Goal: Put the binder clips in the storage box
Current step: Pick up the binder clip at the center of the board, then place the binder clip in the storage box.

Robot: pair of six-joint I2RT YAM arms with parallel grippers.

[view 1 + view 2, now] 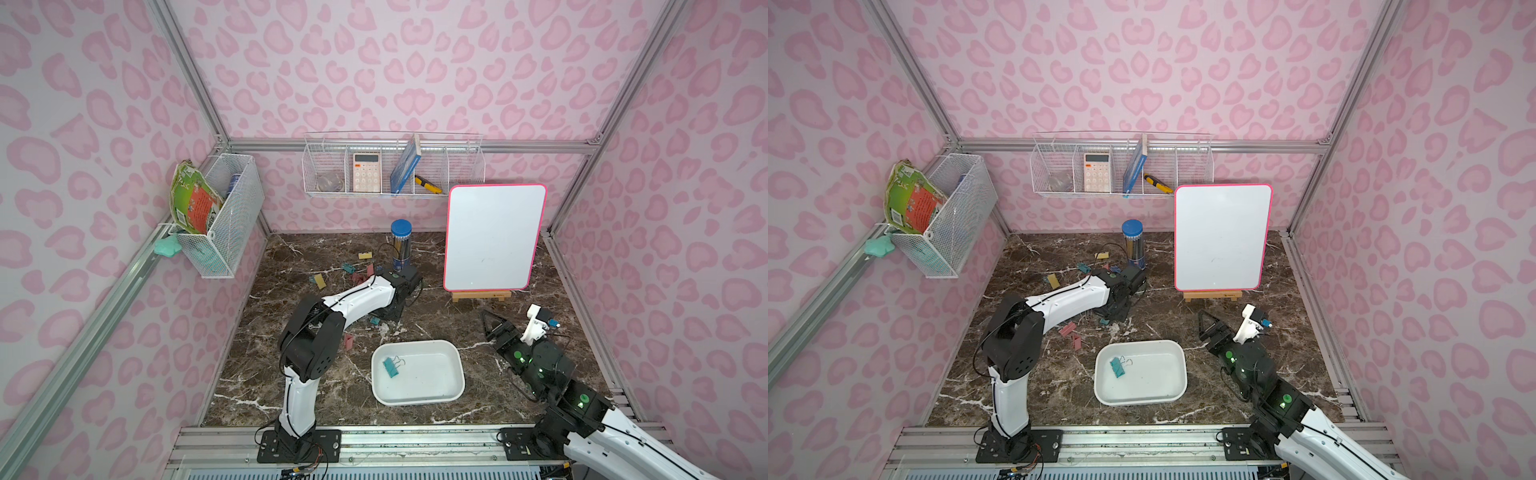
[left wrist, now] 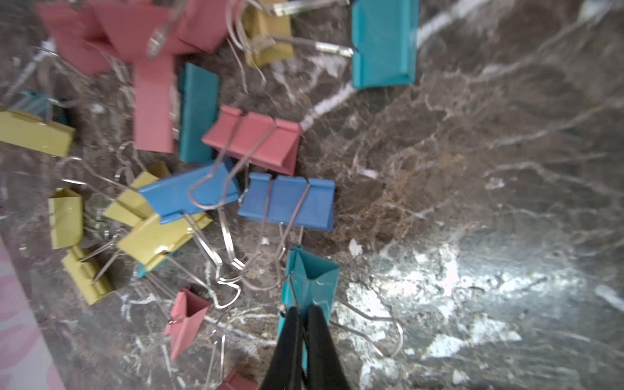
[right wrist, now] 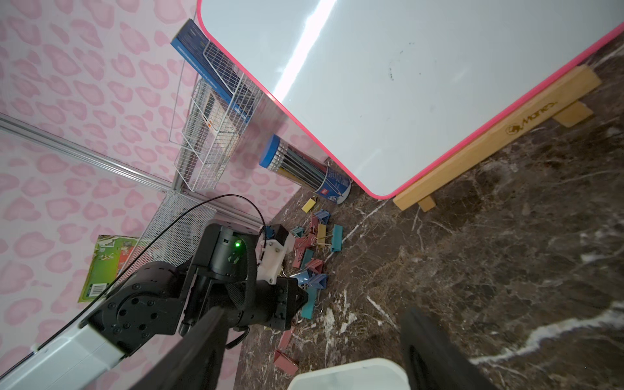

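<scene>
Two top views, pile: the binder clips (image 1: 320, 281) lay heaped at the far left of the worktop (image 1: 332, 399), beside a blue-capped pencil tube (image 1: 401, 245). Much of the heap was hidden under the left arm (image 1: 361, 297).
Two top views, box: the storage box (image 1: 432, 376) sat near the front, between the two arms, with its long axis running across the worktop.
Stored count: one stored teal clip (image 1: 390, 368) lay inside, toward the box's left end.
Strays: two pink clips (image 1: 1077, 343) lay apart from the heap, between it and the box.
Right claw: the right claw (image 1: 492, 323) hovered to the right of the box, spread wide and empty.
Left wrist, claw: the left claw (image 2: 303, 311) was pinched shut on the gripped teal clip (image 2: 312, 275) at the near edge of the heap. The clip's body seemed to run along the fingers, with one wire handle splayed to the side.
Left wrist, count: two blue, at least six yellow and three plain teal with the gripped one. There were at least four pink, with more tangled in a blurred heap that could not be counted.
Key relation: judged from the top views, the box lay toward the robot's base from the left claw and a little to its right. The left arm was the nearer one to the heap.
Right wrist: a corner of the box (image 3: 347, 374) showed between the wide-set fingers (image 3: 425, 341), with nothing in them. The heap lay beyond, partly behind the left arm's wrist.
</scene>
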